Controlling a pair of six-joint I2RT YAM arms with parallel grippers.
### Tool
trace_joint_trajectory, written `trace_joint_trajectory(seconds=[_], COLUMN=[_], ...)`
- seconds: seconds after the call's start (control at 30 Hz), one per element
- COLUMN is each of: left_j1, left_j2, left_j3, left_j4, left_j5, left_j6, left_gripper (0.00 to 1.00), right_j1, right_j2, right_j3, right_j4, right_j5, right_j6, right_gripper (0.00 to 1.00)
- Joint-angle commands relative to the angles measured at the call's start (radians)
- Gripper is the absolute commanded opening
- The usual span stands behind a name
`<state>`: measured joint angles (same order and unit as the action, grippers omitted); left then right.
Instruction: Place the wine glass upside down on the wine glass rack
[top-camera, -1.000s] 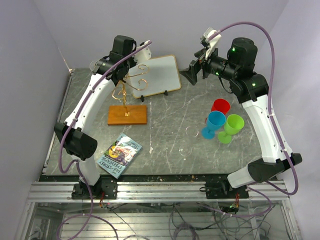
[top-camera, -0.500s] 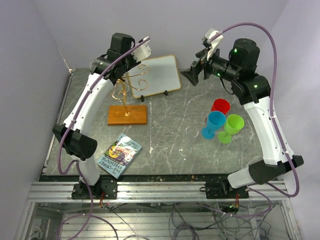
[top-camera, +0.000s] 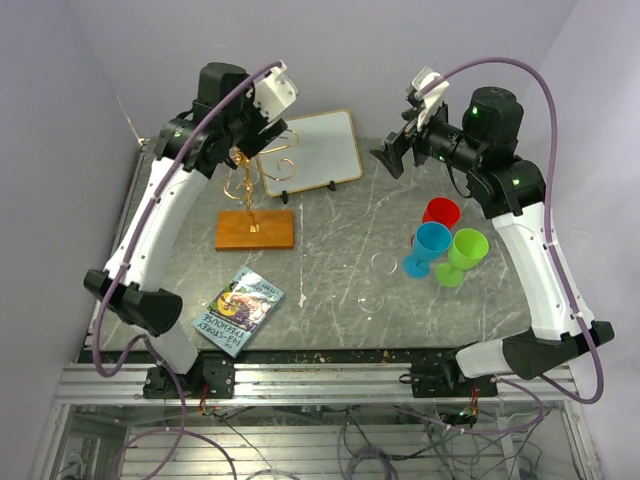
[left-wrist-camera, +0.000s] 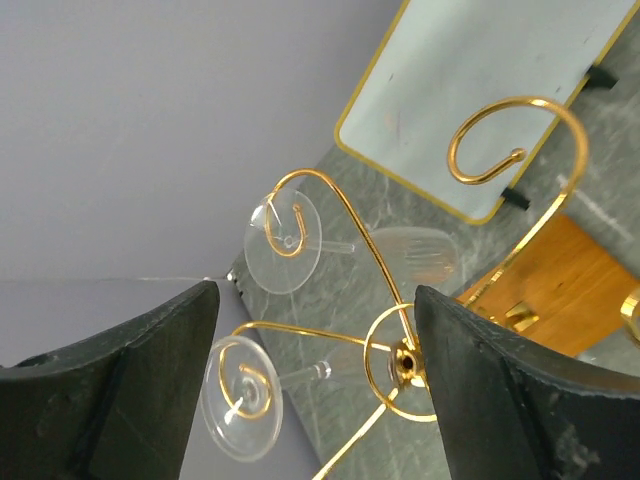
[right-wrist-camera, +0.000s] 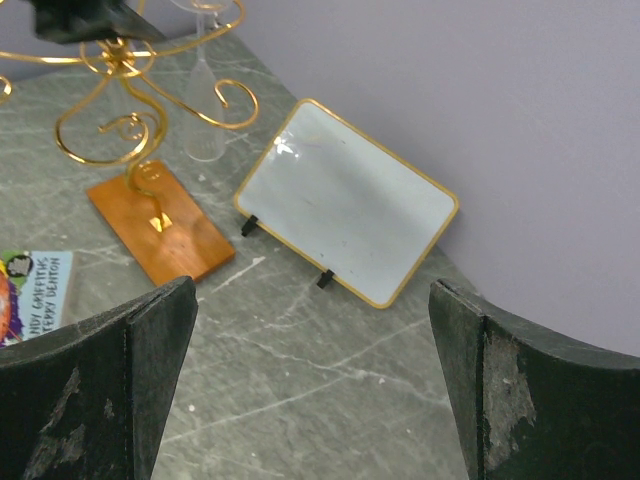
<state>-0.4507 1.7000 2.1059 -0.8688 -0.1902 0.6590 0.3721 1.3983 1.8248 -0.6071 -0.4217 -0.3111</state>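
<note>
Here, a grey marbled tabletop is boxed in by pale lilac walls. The wine glass rack stands at the back left, beside a gold-framed white board. A wine glass hangs upside down by its foot in one scroll, and another glass in the next. The left gripper hovers above the rack, fingers apart and empty. The right gripper gapes wide, holding nothing.
</note>
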Motion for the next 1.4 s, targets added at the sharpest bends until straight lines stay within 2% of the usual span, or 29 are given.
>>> trace_joint_trajectory(seconds=[0.0,0.17,0.3,0.53,0.7,0.97,1.37], left_j1=[0.006,0.036,0.064,0.087,0.1,0.11,0.115], left_j2=[-0.107,-0.178,-0.239,-0.314,-0.335,-0.342,-0.35], left_j3=[0.003,-0.04,-0.117,-0.209,-0.241,-0.251,-0.264], left_j4=[0.029,0.061,0.091,0.127,0.136,0.135,0.139], left_j5=[0.137,0.193,0.212,0.184,0.184,0.186,0.182], left_j6=[-0.126,-0.224,-0.238,-0.216,-0.207,-0.205,-0.19], left_gripper=[0.92,1.0,0.99,0.99,0.99,0.99,0.99], right_j1=[-0.006,-0.006,0.004,0.1,0.103,0.153,0.182], right_j2=[-0.034,-0.022,-0.013,-0.014,-0.006,0.056,0.108], right_j3=[-0.025,-0.021,-0.047,-0.155,-0.21,-0.269,-0.287], right_j4=[-0.062,-0.257,-0.446,-0.655,-0.686,-0.68,-0.663], right_j5=[0.057,0.007,-0.056,0.003,0.008,0.102,0.105], right_j6=[-0.103,-0.221,-0.327,-0.387,-0.396,-0.37,-0.367], right_gripper=[1.0,1.0,0.98,0.88,0.82,0.57,0.27])
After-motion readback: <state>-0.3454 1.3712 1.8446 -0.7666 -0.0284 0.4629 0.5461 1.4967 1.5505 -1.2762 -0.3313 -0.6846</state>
